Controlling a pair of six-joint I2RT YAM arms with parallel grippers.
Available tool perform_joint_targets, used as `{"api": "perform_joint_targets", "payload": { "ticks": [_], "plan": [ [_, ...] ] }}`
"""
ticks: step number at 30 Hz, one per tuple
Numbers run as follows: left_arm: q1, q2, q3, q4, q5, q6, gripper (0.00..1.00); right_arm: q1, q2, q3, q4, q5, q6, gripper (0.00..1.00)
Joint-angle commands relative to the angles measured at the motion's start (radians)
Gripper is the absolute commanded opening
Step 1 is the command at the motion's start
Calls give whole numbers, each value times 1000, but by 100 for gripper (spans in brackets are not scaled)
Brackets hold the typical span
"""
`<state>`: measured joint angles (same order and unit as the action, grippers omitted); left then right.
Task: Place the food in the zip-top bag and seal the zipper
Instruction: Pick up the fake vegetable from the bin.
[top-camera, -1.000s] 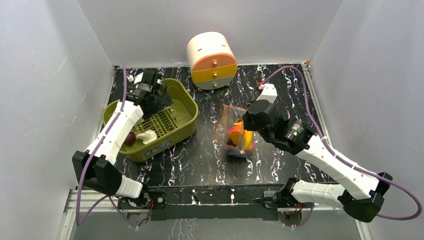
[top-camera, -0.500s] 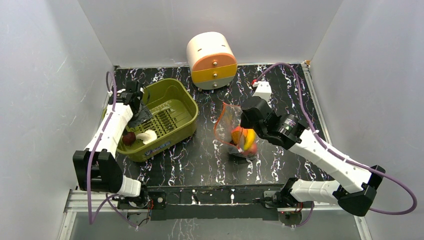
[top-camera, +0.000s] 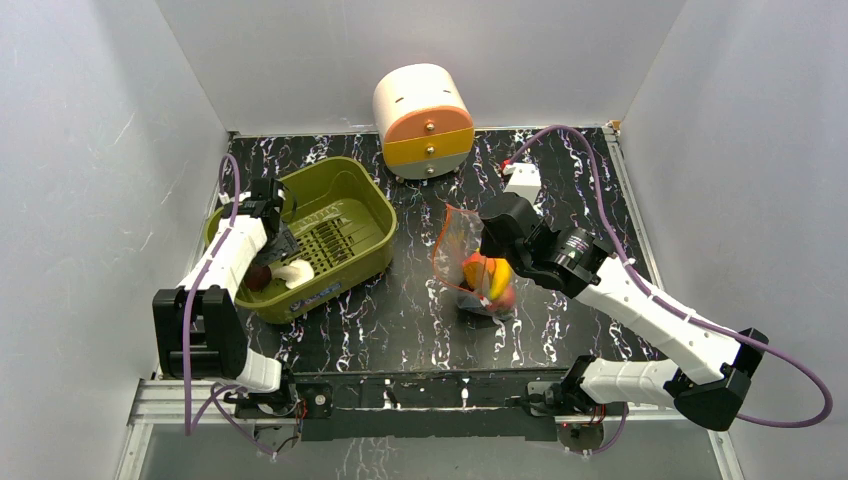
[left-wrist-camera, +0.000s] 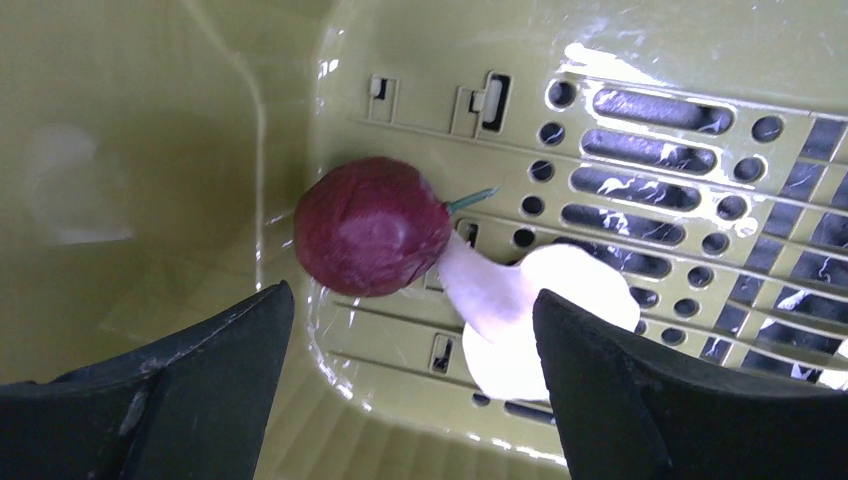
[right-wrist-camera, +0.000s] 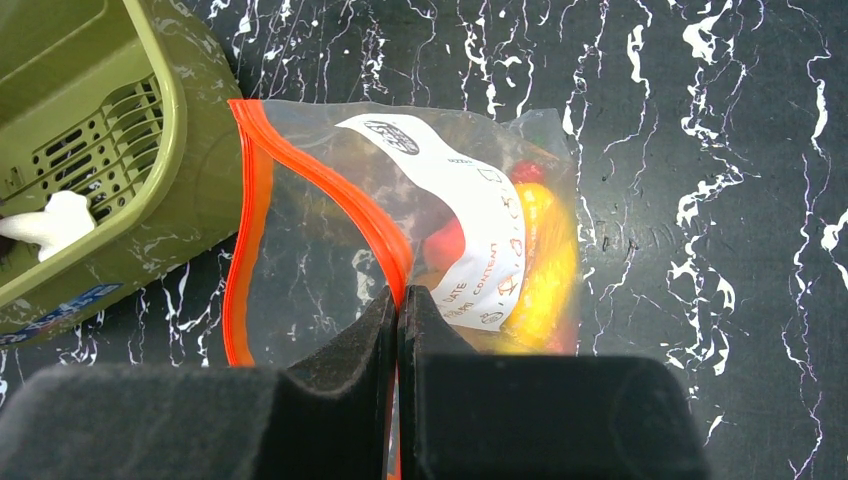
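**A:** Where does the dark purple ball (left-wrist-camera: 370, 227) lie from the left gripper (left-wrist-camera: 412, 300)?

**B:** Straight ahead, on the slotted floor of the basket (top-camera: 350, 268), in its near-left corner. It sits a shade toward the left jaw and nothing grips it. It's round, so it has no long axis. A thin green stem points toward the slots, and the white piece (left-wrist-camera: 540, 310) touches the ball.

**A:** Jaws?

**B:** Spread wide and holding nothing. The left arm is the nearer one — it's reaching into the basket.

**A:** And the zip-top bag (right-wrist-camera: 330, 230)?

**B:** Just right of the basket, mouth turned toward it, with yellow and red food (right-wrist-camera: 545, 260) inside. The right gripper (right-wrist-camera: 398, 300) is pinched together on the zipper (right-wrist-camera: 300, 160) — propping the mouth open, I'd say.
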<state>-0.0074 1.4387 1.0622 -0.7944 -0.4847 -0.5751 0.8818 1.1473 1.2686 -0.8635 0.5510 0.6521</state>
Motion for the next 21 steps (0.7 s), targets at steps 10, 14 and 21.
{"api": "perform_joint_targets", "payload": {
  "ticks": [10,14,21],
  "plan": [
    [10,108,-28,233,17,30,77,2,-6,51,6,42,1,0],
    [10,104,-24,280,67,22,78,2,1,54,2,38,-1,0],
    [10,96,77,246,87,47,80,1,22,50,26,12,-21,0]
  ]
}}
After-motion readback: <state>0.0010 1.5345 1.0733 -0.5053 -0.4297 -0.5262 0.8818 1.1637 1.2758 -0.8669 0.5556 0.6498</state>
